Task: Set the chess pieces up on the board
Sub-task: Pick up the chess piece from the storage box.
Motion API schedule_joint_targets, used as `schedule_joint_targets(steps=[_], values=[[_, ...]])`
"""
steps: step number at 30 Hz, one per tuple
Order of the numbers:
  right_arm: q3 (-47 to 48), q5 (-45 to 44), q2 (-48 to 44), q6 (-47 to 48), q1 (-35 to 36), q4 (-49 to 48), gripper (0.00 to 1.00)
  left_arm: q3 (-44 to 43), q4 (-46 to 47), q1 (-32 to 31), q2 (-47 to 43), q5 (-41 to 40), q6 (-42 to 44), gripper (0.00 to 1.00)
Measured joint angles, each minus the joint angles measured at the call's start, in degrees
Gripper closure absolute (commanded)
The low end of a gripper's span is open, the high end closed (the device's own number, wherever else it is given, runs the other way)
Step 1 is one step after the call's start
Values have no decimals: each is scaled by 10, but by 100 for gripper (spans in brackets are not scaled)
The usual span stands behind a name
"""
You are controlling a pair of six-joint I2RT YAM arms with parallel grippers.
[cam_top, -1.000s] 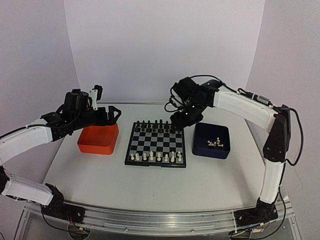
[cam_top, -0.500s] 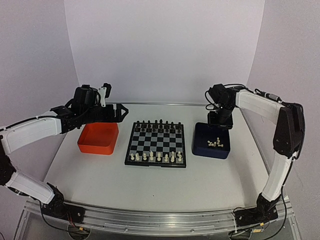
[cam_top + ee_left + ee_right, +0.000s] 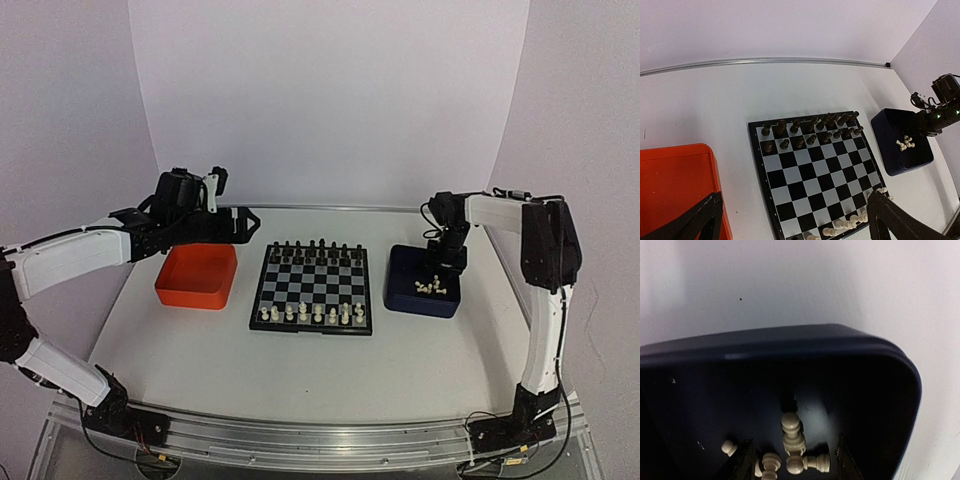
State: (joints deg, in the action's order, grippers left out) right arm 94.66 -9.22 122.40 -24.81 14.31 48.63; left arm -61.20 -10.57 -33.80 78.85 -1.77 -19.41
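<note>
The board [image 3: 311, 288] lies mid-table, with a row of cream chess pieces [image 3: 311, 313] along its near edge and black pieces at the far edge. More cream pieces [image 3: 431, 286] lie loose in the dark blue tray [image 3: 407, 285]. My right gripper [image 3: 445, 264] hangs open in that tray. In the right wrist view its fingertips [image 3: 745, 461] stand on either side of a small heap of cream pieces [image 3: 794, 439], holding nothing. My left gripper [image 3: 236, 222] is open and empty, in the air above the orange tray [image 3: 197, 277]. Its wrist view shows the board [image 3: 810, 167] between the fingers [image 3: 889, 220].
The orange tray [image 3: 675, 185] sits left of the board and looks empty. The dark blue tray [image 3: 890, 162] sits to its right, with the right arm [image 3: 941, 109] over it. White walls close the table at the back and sides.
My right arm swung from the board's far right corner over to the dark blue tray and lowered into it. My left gripper drifted slightly right and up.
</note>
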Motion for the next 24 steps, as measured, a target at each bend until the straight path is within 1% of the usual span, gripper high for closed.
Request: schedule_joint_targets(steps=[6,12,24], values=[[13,16,24,6,-4,-22,56,-10,-4,0,16,-4,0,0],[12,18,25,11,-4,-26,63,-14,-4,0,23,-5,1,0],[-12,15,25,15,-4,-29,68,-14,-4,0,26,-5,0,0]])
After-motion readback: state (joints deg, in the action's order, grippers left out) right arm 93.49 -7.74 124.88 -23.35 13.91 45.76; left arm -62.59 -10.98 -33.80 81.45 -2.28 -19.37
